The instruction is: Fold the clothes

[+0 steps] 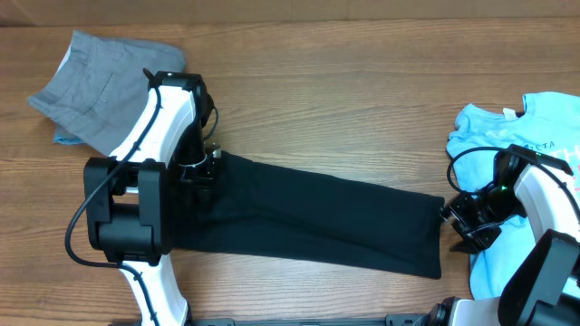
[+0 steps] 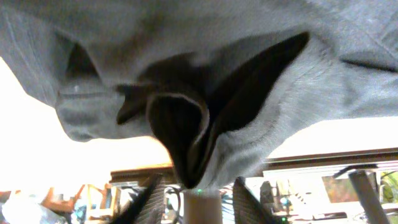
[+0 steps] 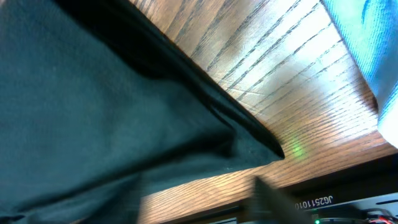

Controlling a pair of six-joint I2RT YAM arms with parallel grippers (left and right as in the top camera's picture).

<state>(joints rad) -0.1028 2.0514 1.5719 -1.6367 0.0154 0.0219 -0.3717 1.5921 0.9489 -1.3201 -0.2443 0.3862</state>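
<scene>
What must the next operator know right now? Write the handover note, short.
Left gripper: at the left end of the black T-shirt, cloth bunched at its fingers; grip unclear.
Right gripper: beside the shirt's right edge; open.
Things: the shirt lies as a long strip across the table; grey shorts at the far left corner; light blue tee at the right, partly under the right arm.
Done: shirt narrowed into a strip.
Left: fold it crosswise; tee seems yet to do.
</scene>
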